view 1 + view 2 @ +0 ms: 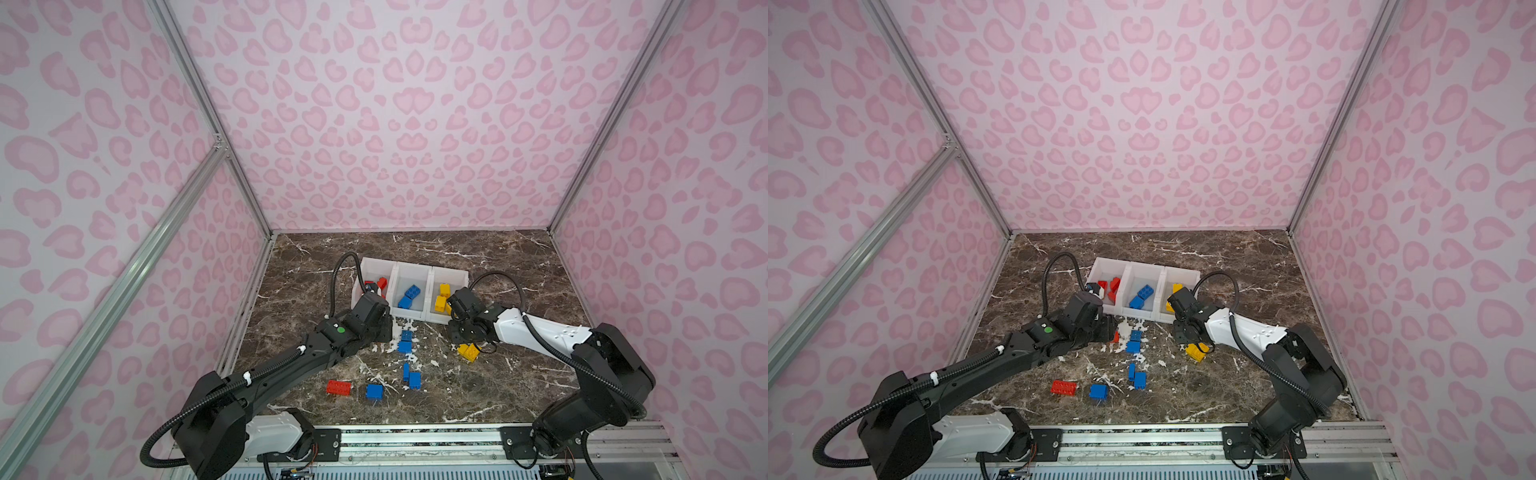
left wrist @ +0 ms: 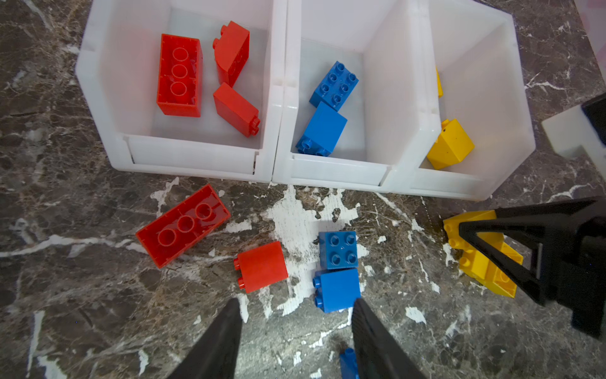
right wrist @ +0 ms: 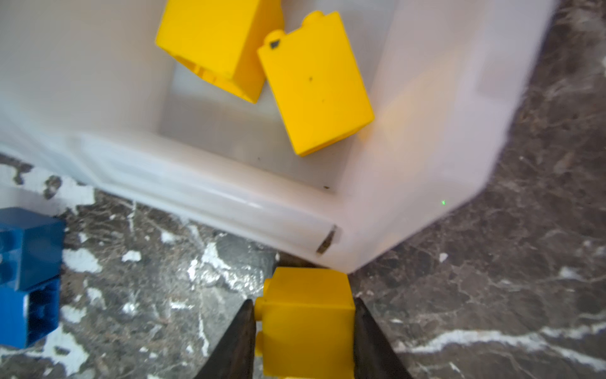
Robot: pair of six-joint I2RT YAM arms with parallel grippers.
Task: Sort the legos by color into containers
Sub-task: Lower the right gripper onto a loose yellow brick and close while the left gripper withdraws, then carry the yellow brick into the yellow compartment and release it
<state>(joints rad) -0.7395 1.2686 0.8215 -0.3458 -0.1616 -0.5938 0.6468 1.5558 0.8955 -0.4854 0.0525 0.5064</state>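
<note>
Three joined white containers stand at mid-table: the left one (image 2: 193, 162) holds red legos, the middle one (image 2: 337, 170) blue, the right one (image 2: 485, 108) yellow. My right gripper (image 3: 303, 315) is shut on a yellow lego (image 3: 308, 325) just in front of the right container's corner; in a top view that lego (image 1: 468, 351) sits low over the table. My left gripper (image 2: 296, 305) hangs open over bare marble in front of the containers. Beyond its fingertips lie a red square lego (image 2: 261, 266) and a blue lego (image 2: 337, 289) on its side.
A red oblong lego (image 2: 182, 225) lies upside down by the left container. Another blue lego (image 2: 337, 249) sits studs up. Nearer the front edge lie a red oblong (image 1: 338, 387) and several blue legos (image 1: 374, 391). Pink walls close in the table.
</note>
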